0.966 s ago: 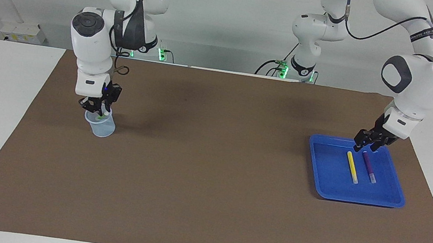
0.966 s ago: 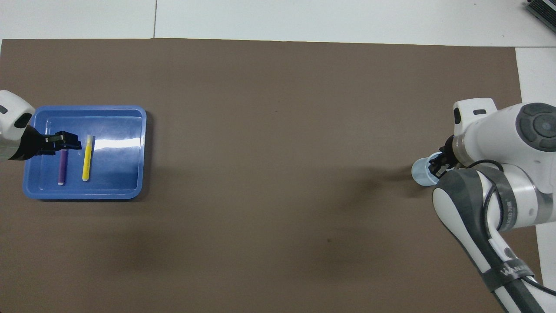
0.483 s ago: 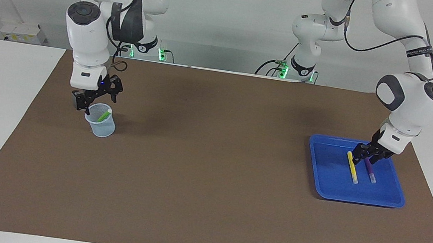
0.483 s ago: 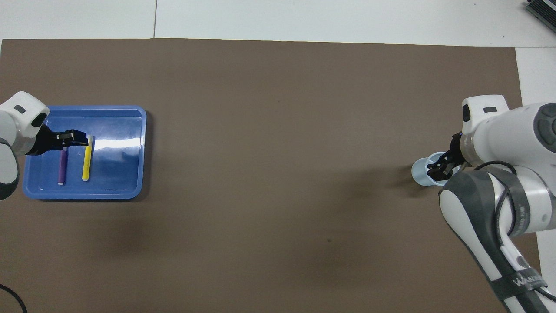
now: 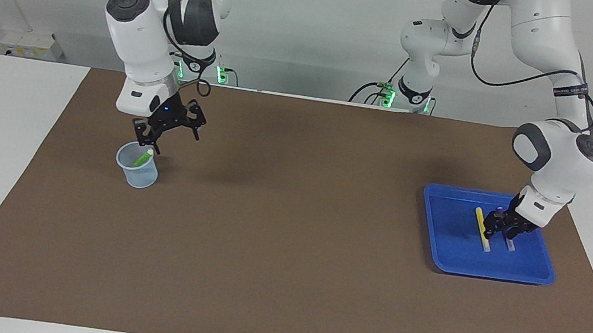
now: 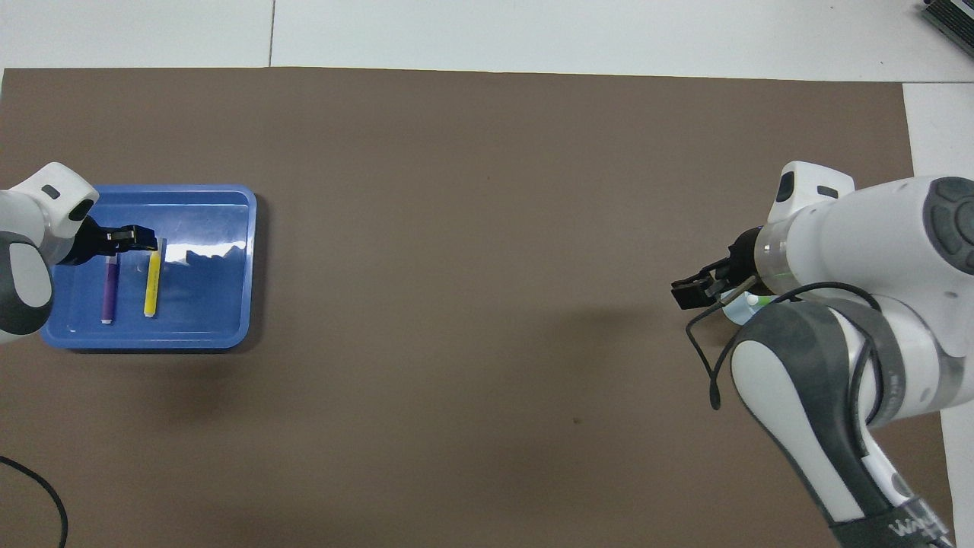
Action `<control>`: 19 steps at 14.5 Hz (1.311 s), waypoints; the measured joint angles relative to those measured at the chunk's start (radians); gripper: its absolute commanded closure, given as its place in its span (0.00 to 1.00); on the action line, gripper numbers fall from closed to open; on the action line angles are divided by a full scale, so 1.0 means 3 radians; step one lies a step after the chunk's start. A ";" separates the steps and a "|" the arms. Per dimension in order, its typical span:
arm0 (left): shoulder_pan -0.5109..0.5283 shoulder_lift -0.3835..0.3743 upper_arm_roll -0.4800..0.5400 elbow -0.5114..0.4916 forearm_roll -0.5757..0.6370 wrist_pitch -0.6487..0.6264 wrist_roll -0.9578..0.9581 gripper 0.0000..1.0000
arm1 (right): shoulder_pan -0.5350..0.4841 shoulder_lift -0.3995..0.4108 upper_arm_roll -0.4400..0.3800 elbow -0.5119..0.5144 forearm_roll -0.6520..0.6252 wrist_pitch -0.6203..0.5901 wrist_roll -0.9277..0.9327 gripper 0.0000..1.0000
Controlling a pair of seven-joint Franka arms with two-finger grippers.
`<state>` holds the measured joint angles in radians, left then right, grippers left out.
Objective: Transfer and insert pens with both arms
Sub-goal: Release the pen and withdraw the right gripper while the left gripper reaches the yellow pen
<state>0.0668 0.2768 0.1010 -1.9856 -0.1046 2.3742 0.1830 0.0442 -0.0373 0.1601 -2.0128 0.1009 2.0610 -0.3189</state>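
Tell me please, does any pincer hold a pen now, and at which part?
Nothing is held. The right pincer stands open, low over the yellow pen in the blue tray. The left pincer hangs empty above the cup, where the green pen rests.

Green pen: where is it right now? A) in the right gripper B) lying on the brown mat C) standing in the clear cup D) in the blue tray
C: the green pen leans inside the clear cup, while the right gripper hangs above it, open and holding nothing.
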 measured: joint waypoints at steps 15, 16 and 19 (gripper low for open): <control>-0.0015 0.0233 -0.0031 0.0003 -0.0034 0.0291 0.0008 0.36 | 0.0374 0.0045 0.0343 0.0096 0.1198 0.0396 0.2319 0.00; -0.0017 0.0238 -0.0031 -0.0001 -0.0038 0.0286 0.0008 0.36 | 0.0386 0.0057 0.0343 0.0096 0.1223 0.0414 0.2370 0.00; -0.0018 0.0247 -0.0031 -0.0006 -0.0040 0.0226 0.0008 0.40 | 0.0422 0.0072 0.0343 0.0096 0.1293 0.0468 0.2492 0.00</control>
<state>0.0613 0.3510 0.0917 -1.9875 -0.1167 2.4420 0.1855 0.1708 -0.0155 0.2630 -1.9839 0.4888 2.2013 0.4285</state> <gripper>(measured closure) 0.396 0.000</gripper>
